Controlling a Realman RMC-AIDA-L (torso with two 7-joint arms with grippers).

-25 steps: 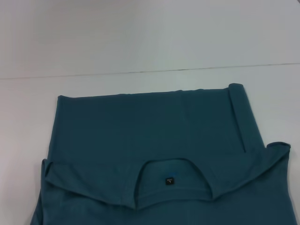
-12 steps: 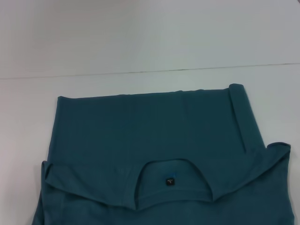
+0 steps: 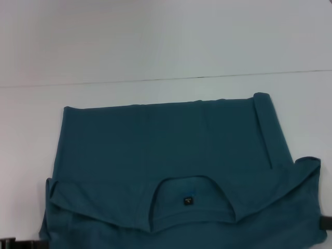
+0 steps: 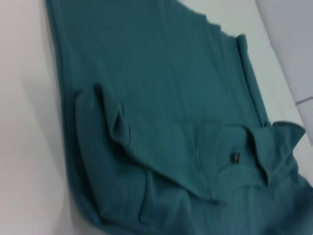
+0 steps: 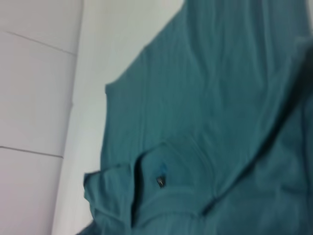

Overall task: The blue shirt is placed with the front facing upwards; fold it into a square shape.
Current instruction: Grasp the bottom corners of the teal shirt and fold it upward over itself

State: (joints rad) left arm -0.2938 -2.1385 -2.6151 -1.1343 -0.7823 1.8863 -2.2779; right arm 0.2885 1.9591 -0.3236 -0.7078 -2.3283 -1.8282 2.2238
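The blue shirt (image 3: 166, 145) lies on the white table, folded into a wide block, its near edge held up by both my grippers. Its round neck and small dark inner label (image 3: 188, 200) face up near the front edge. A sleeve fold runs along the right side (image 3: 270, 129). No chest print shows. The left wrist view shows the shirt (image 4: 161, 98) and its label (image 4: 235, 157) from the left side. From the opposite side, the right wrist view takes in the shirt (image 5: 210, 98) and its label (image 5: 160, 181). A dark piece of my left gripper (image 3: 15, 243) shows at the bottom left corner. A dark piece of my right gripper (image 3: 326, 223) shows at the right edge, beside the shirt.
The white table (image 3: 155, 46) stretches beyond the shirt, crossed by a thin dark seam (image 3: 166, 79). Bare tabletop lies to the left (image 3: 26, 135) of the cloth, and also to the right (image 3: 311, 114).
Dark parts of both grippers have come into the head view, at the bottom left corner and at the right edge. The shirt lies nearly as before.
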